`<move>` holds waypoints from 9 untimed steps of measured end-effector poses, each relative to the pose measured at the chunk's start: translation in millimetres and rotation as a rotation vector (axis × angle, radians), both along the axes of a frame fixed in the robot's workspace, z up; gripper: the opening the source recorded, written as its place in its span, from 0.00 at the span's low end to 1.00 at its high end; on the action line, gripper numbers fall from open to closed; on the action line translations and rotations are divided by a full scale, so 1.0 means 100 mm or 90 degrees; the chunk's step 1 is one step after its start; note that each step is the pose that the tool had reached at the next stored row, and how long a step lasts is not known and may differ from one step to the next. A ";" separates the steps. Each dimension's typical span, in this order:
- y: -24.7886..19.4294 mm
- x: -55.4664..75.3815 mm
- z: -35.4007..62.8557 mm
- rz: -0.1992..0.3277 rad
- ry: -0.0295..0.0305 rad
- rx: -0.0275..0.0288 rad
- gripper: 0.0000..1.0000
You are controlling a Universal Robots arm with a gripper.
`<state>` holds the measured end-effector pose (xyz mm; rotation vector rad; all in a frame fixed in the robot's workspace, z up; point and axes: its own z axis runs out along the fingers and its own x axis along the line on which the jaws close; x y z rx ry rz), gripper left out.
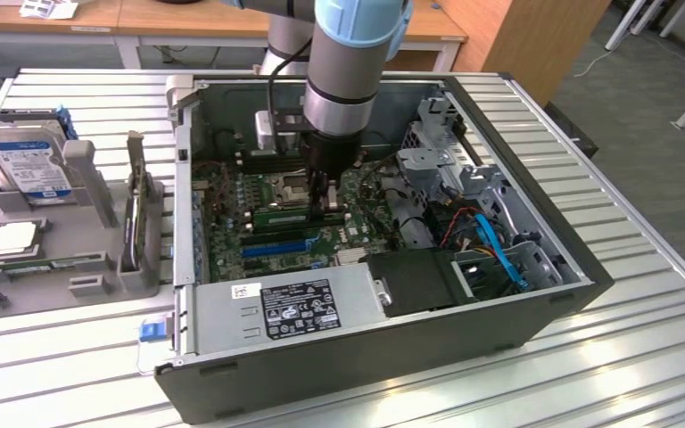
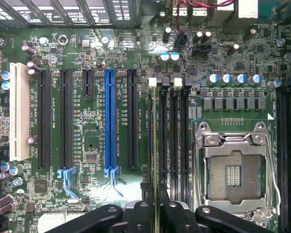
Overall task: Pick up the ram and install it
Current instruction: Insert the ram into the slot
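My gripper (image 1: 325,198) reaches down into the open computer case (image 1: 557,294), right above the motherboard (image 1: 229,201). It is shut on the ram (image 1: 283,215), a thin green stick held on edge. In the wrist view the ram (image 2: 157,145) appears edge-on as a narrow green line between my black fingers (image 2: 177,213). It runs along the black memory slots (image 2: 177,145) beside the CPU socket (image 2: 233,170), lined up with the slot on the side of the blue expansion slot (image 2: 110,121). Whether it is seated in that slot I cannot tell.
A grey fixture (image 1: 51,267) at the exterior view's left carries a hard drive (image 1: 28,160) and a CPU chip (image 1: 15,236). Inside the case are the power supply (image 1: 283,308), a metal drive cage (image 1: 438,169) and blue cables (image 1: 498,254). The case walls hem in the arm.
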<state>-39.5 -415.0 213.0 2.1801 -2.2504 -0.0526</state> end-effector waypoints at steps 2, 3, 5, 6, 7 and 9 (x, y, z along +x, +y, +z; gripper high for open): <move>0.000 0.00 0.000 0.000 0.0000 -0.0001 0.14; 0.000 0.00 -0.001 0.000 0.0000 0.0000 0.14; 0.000 0.00 -0.001 0.000 -0.0001 0.0001 0.14; 0.000 0.00 -0.001 0.000 0.0000 0.0001 0.14; 0.001 0.00 -0.001 0.000 0.0000 0.0001 0.14; 0.001 0.00 -0.001 0.000 -0.0001 0.0001 0.14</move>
